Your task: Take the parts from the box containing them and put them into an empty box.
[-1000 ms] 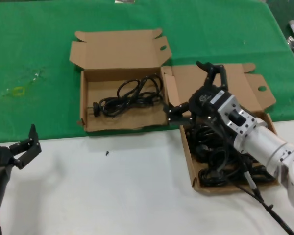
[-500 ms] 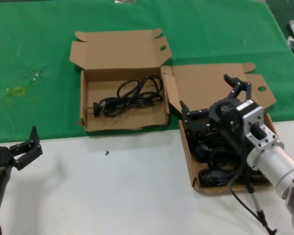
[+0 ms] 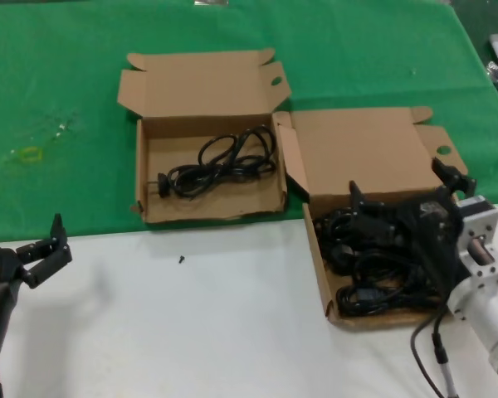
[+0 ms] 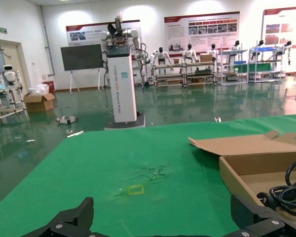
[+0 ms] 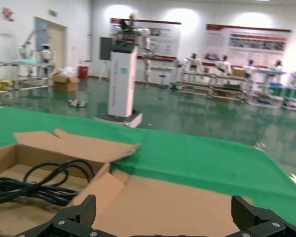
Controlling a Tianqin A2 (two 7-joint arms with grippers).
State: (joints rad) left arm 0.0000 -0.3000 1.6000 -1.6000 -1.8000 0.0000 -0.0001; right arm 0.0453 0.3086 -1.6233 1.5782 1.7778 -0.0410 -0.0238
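Note:
The box with the parts (image 3: 318, 269) lies at the right, its lid (image 3: 361, 149) folded back, and holds a tangle of black cables (image 3: 369, 269). My right gripper (image 3: 402, 189) hangs over its far part, open and empty; in the right wrist view my right gripper (image 5: 163, 217) faces that lid (image 5: 177, 207). The other box (image 3: 207, 211) lies at centre-left with one black cable (image 3: 220, 162) in it; it also shows in the right wrist view (image 5: 19, 158) and the left wrist view (image 4: 251, 173). My left gripper (image 3: 43, 249) is open and empty at the near left.
Green cloth (image 3: 58, 75) covers the far half of the table, white surface (image 3: 191, 332) the near half. A small black speck (image 3: 181, 259) lies on the white part. A yellowish mark (image 3: 29, 154) is on the cloth at the left.
My right gripper has moved right and toward me, from above the left side of the box of cables to farther right over it, staying open and empty. The left arm has not moved.

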